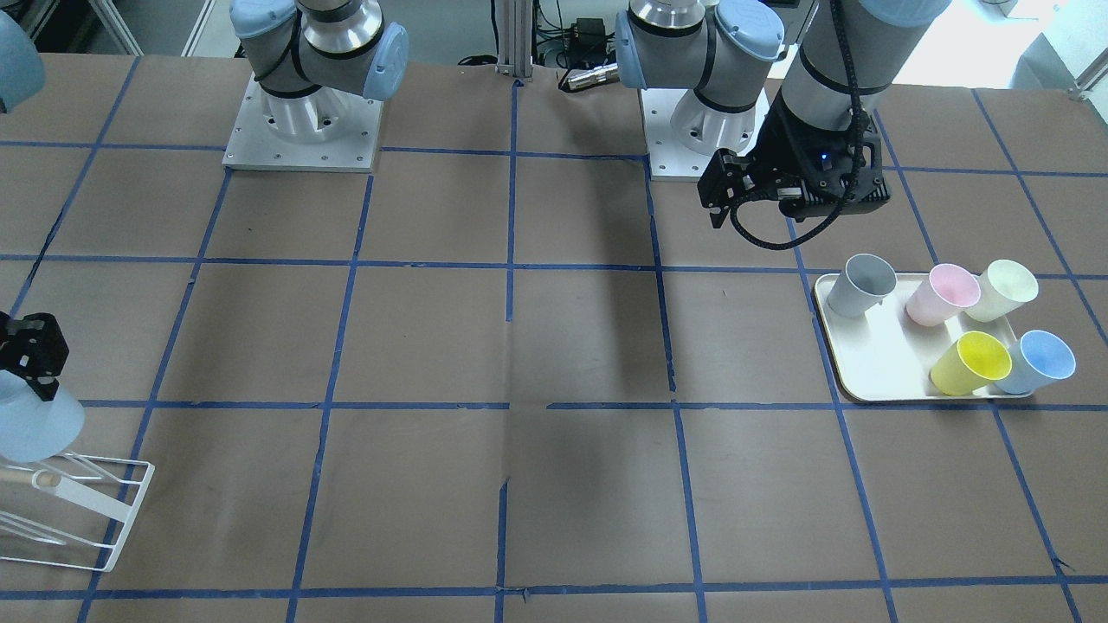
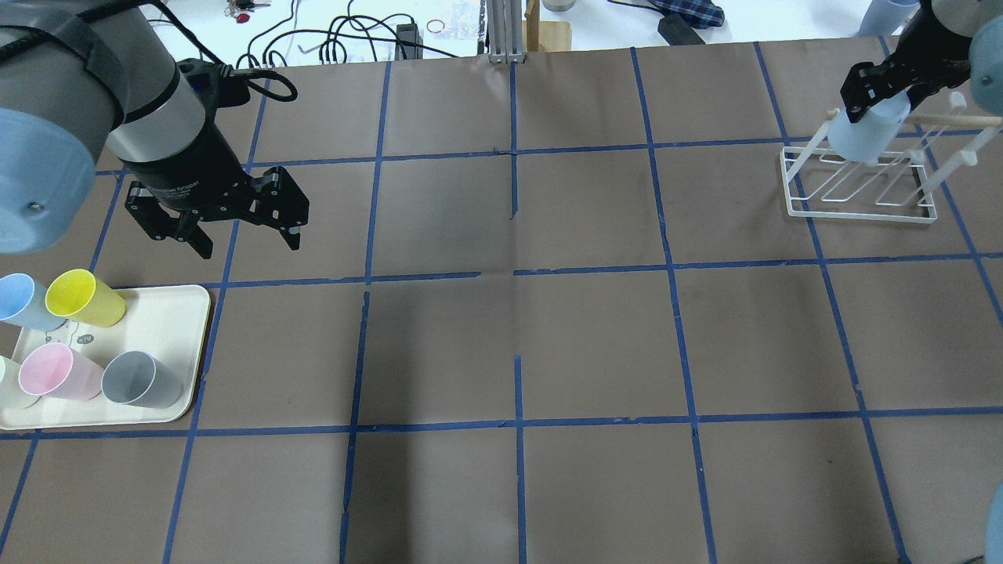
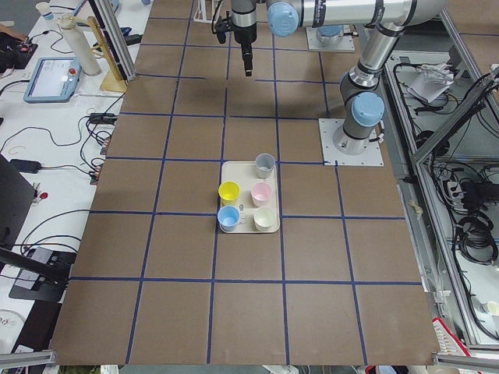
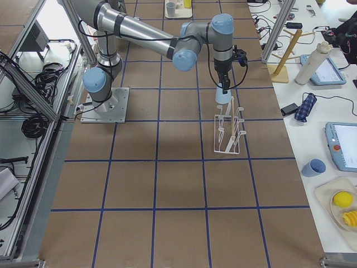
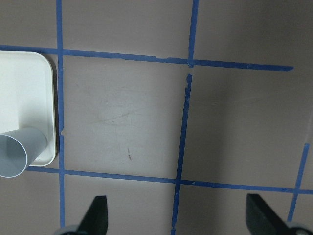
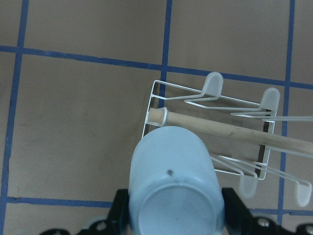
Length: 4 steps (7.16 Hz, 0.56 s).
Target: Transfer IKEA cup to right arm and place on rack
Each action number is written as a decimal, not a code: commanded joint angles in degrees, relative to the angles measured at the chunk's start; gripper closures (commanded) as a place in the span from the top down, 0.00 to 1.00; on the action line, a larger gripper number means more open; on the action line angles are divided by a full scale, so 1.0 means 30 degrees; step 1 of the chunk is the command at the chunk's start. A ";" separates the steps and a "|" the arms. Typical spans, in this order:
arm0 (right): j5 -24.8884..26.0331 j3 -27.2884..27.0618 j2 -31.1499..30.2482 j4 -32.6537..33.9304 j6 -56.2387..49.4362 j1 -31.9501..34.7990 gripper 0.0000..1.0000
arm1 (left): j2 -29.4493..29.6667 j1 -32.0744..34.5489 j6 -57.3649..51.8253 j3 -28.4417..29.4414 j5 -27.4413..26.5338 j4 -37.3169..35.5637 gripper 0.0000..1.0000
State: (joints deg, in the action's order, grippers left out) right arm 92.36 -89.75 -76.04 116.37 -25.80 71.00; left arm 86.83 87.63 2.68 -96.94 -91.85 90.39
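The right arm [image 4: 142,32] ends in jaws closed on one IKEA cup [image 2: 868,138], gripping it on both sides near its base. The cup hangs mouth down directly under the right jaws, its closed bottom facing the wrist camera. Just below it stands the single rack [image 2: 858,210], and the cup is over the rack's end, beside the tip of the one wooden dowel [image 6: 220,130]. Four capped prongs show in the right wrist view. Whether the cup's rim already touches a prong or the dowel is hard to tell from these angles.

The left arm [image 2: 153,117] holds its jaws spread wide with nothing between them; the two fingers [image 5: 98,215] sit far apart at the bottom of the left wrist view, above bare desk [image 2: 517,345]. Below and to one side of the left jaws lies one cream tray [image 2: 168,313], well apart from the right jaws. It carries five cups, one of each colour: grey cup [image 1: 859,284], pink cup [image 1: 942,294], cream cup [image 1: 1004,290], yellow cup [image 1: 971,363] and blue cup [image 1: 1039,362]. The grey cup is the nearest to the left jaws. That makes six cups in all and two arms.
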 commanded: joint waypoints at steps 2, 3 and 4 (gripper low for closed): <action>-0.0083 -0.0054 0.0707 0.0060 -0.0102 -0.0605 0.46 | 0.0032 -0.0029 -0.0072 0.0027 0.0029 -0.0012 1.00; -0.0083 -0.0054 0.0708 0.0029 -0.0131 -0.0754 0.47 | 0.0032 -0.0029 -0.0072 0.0027 0.0000 -0.0012 1.00; -0.0083 -0.0054 0.0708 0.0029 -0.0132 -0.0755 0.47 | 0.0032 -0.0029 -0.0072 0.0027 0.0000 -0.0012 1.00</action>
State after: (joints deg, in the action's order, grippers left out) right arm 92.11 -89.91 -74.00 116.52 -26.15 69.03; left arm 86.92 87.55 2.47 -96.86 -91.82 90.35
